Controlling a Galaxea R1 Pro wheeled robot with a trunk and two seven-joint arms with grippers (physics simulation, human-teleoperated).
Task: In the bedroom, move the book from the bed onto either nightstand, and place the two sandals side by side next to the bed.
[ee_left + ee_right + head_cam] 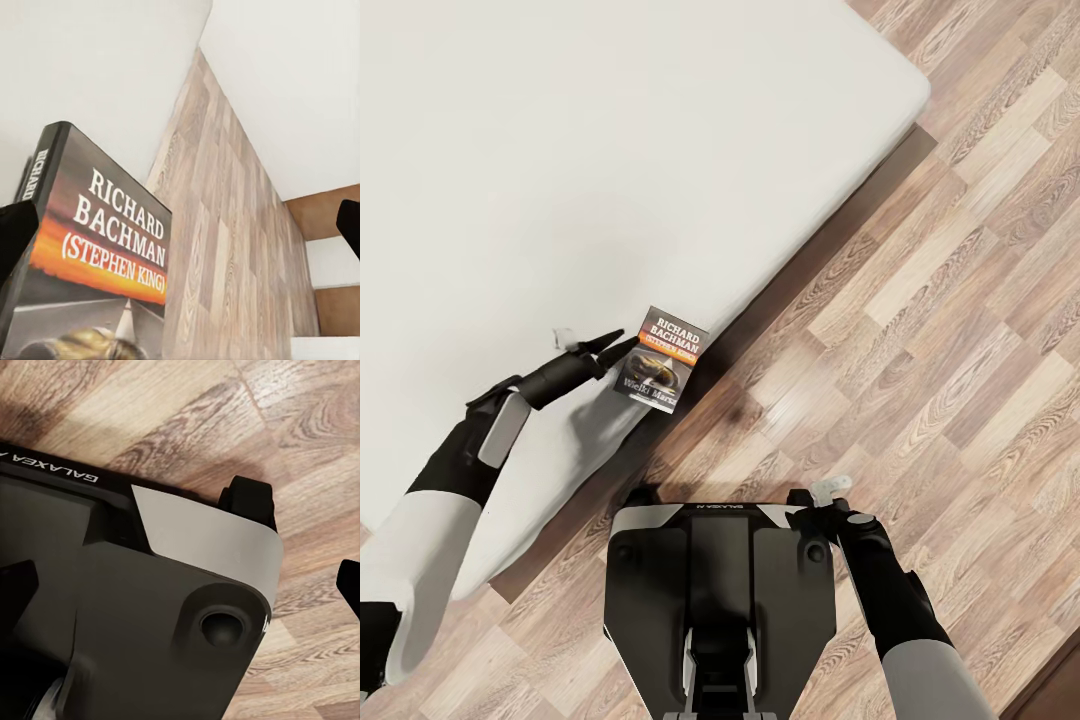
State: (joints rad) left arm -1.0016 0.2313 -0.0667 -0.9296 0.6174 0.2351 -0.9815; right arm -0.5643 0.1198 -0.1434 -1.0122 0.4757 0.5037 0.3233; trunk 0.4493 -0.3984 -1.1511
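Observation:
The book (661, 361), a dark paperback with an orange band and "Richard Bachman" lettering, sits at the near edge of the bed (560, 150), its near side jutting over the mattress rim. My left gripper (616, 347) is open just beside it on the mattress side. In the left wrist view the book (97, 262) stands close against one black finger (15, 234), while the other finger (349, 225) is far off. My right gripper (830, 493) is open low by the robot's base, over the floor. The sandals and the nightstand are out of view.
Wood-plank floor (920, 330) runs along the bed's diagonal edge and past its corner at the upper right. The robot's black base (718, 580) stands on the floor just below the book; it also appears in the right wrist view (150, 607).

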